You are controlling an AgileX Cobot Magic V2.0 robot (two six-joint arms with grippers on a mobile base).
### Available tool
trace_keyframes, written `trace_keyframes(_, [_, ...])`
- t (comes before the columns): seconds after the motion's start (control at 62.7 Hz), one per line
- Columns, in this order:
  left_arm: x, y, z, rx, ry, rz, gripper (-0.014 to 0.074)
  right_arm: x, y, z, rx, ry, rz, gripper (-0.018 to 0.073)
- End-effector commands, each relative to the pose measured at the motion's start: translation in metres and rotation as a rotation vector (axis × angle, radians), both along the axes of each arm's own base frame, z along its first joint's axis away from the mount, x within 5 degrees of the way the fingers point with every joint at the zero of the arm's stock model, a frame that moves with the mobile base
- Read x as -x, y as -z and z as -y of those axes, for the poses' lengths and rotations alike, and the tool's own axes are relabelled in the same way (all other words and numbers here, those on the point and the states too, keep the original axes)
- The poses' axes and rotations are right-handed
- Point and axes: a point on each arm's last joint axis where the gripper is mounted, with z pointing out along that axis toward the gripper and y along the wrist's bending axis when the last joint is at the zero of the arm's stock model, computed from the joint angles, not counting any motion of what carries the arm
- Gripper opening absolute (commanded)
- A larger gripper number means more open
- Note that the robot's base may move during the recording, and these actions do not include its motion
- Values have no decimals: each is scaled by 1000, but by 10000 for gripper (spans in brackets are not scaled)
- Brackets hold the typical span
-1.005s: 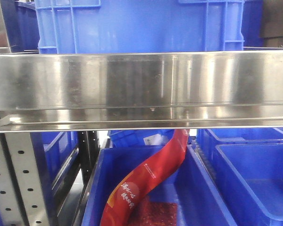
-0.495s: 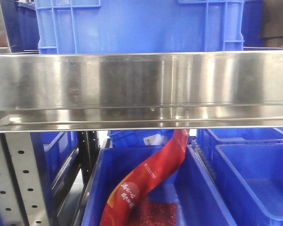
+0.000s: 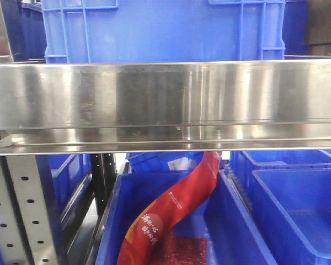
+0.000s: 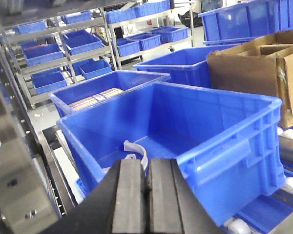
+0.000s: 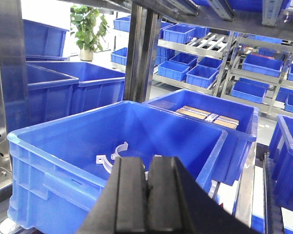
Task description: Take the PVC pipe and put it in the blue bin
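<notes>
Two claws are clenched on nothing. The left gripper (image 4: 146, 170) has its black pads pressed flat together, and the right gripper (image 5: 147, 168) shows only a thin seam between its own. Each hangs over the near rim of the blue bin (image 4: 224, 161). The PVC pipe (image 4: 136, 151), a short white curved piece, lies on the bin's floor, apart from both claws.

The bin rests on a track of white rollers (image 4: 289, 185), seen at the lower right of the left wrist view. Just behind it, a second bin (image 4: 136, 78) holds flat tan boxes (image 4: 95, 97), and a brown cardboard box (image 4: 254, 68) stands off to one side.

The room is a warehouse aisle with a pale floor. Steel racks (image 4: 53, 53) carry rows of small blue bins. The right wrist view adds a steel upright (image 5: 141, 48) beside the bin and a potted plant (image 5: 88, 27) far back.

From the front, a brushed stainless shelf beam (image 3: 165, 99) spans the whole width, with a large blue crate (image 3: 165, 27) standing on the level above. Below the beam, a red printed pouch (image 3: 176, 210) arches across a lower bin (image 3: 234, 221), and a perforated post (image 3: 16, 210) stands at the left
</notes>
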Motion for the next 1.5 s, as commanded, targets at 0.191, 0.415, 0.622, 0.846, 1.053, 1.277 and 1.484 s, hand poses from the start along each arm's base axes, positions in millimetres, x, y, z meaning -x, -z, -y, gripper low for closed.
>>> trace_keyframes(0.191, [24, 17, -16, 74, -37, 23, -111, 13, 1, 6, 14, 17, 36, -153])
trace_keyframes(0.415, [38, 33, -25, 59, -58, 35, -111, 11, 17, 5, 22, 17, 3, -153])
trace_keyframes(0.622, [51, 46, -34, 34, -76, 48, -111, 16, 21, 7, 12, 23, 26, -153])
trace_keyframes(0.846, [52, 46, -34, 37, -75, 51, -111, 16, 21, 7, 12, 23, 26, -153])
trace_keyframes(1.053, [52, 45, -34, 39, -74, 55, -111, 16, 21, 7, 12, 23, 26, -153])
trace_keyframes(1.277, [52, 45, -34, 39, -74, 55, -111, 16, 21, 7, 12, 23, 26, -153])
trace_keyframes(1.484, [52, 45, -34, 39, -74, 55, -111, 16, 21, 7, 12, 23, 26, -153])
